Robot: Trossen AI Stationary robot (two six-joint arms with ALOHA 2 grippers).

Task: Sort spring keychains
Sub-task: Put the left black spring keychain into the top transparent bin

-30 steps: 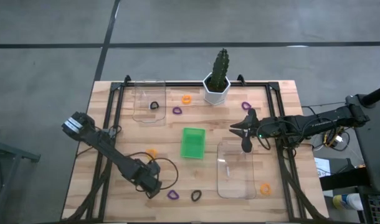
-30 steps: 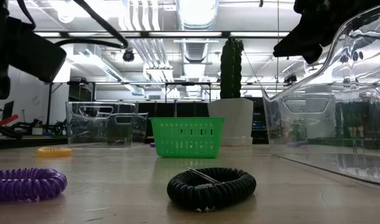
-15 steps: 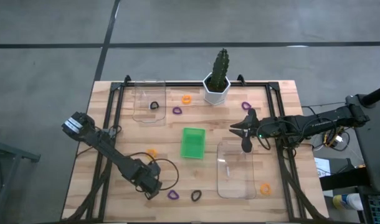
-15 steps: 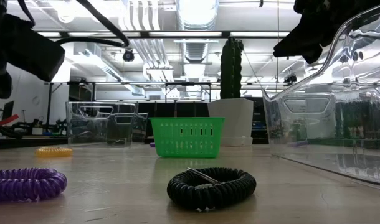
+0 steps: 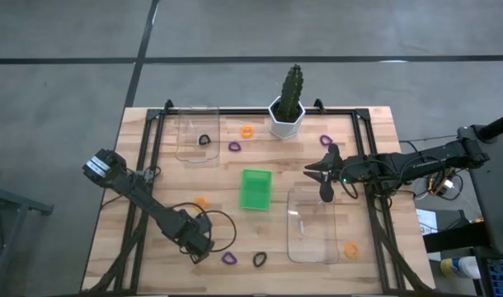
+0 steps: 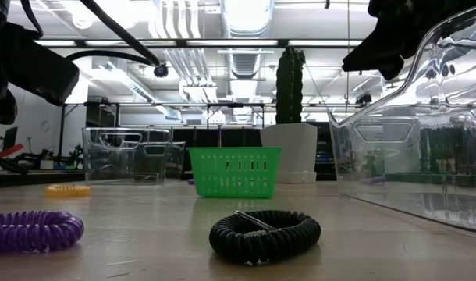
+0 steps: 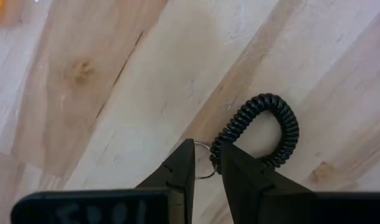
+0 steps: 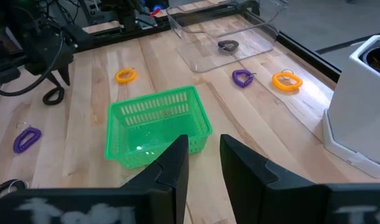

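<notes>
My left gripper [image 5: 199,250] [image 7: 207,163] is near the table's near edge, pointing down over a black spring keychain [image 7: 283,124] [image 8: 53,95] that lies flat on the wood. The gripper is narrowly open, and the keychain's small metal ring [image 7: 206,163] sits between the fingertips; whether they touch it I cannot tell. Other keychains lie loose: orange [image 5: 200,202], purple [image 5: 228,258], black [image 5: 260,259], orange [image 5: 350,247], purple [image 5: 326,139], purple [image 5: 234,146], orange [image 5: 246,130]. One black keychain [image 5: 204,139] lies in the far clear tray. My right gripper [image 5: 313,170] [image 8: 204,155] waits open, right of the green tray [image 5: 255,188].
A clear tray [image 5: 195,132] stands at the far left and another [image 5: 312,224] at the near right. A potted cactus [image 5: 286,115] is at the far edge. A dark frame [image 5: 152,157] runs along the table's sides. Bare wood lies between the green tray and the near keychains.
</notes>
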